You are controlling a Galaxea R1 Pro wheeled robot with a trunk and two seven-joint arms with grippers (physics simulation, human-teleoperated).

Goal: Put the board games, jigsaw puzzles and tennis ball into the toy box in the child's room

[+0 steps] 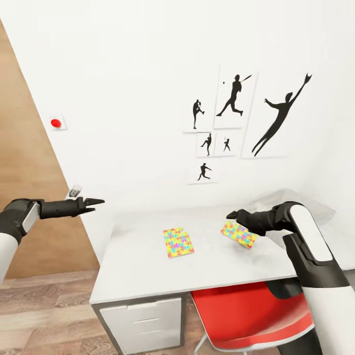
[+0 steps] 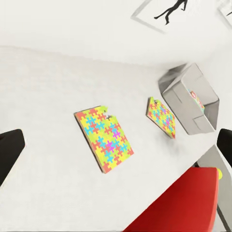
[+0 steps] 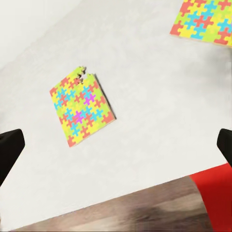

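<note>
Two colourful jigsaw puzzles lie flat on the white table (image 1: 138,261): one near the middle (image 1: 178,242) (image 2: 105,138) (image 3: 82,106), the other further right (image 1: 240,234) (image 2: 162,117) (image 3: 205,21). The grey toy box (image 2: 193,99) stands just beyond the right puzzle, mostly hidden behind my right arm in the head view. My right gripper (image 1: 230,215) hovers above the right puzzle's left edge, open, its fingers (image 3: 9,150) wide apart. Held in the air left of the table, my left gripper (image 1: 93,205) is open and empty, fingers (image 2: 9,152) spread.
A red chair (image 1: 246,315) is tucked under the table's front right. White drawers (image 1: 143,320) sit under its left end. A wooden panel (image 1: 29,162) stands at the left. Sports silhouettes (image 1: 236,98) hang on the wall behind. A small yellow-green spot (image 2: 220,174) peeks past the chair.
</note>
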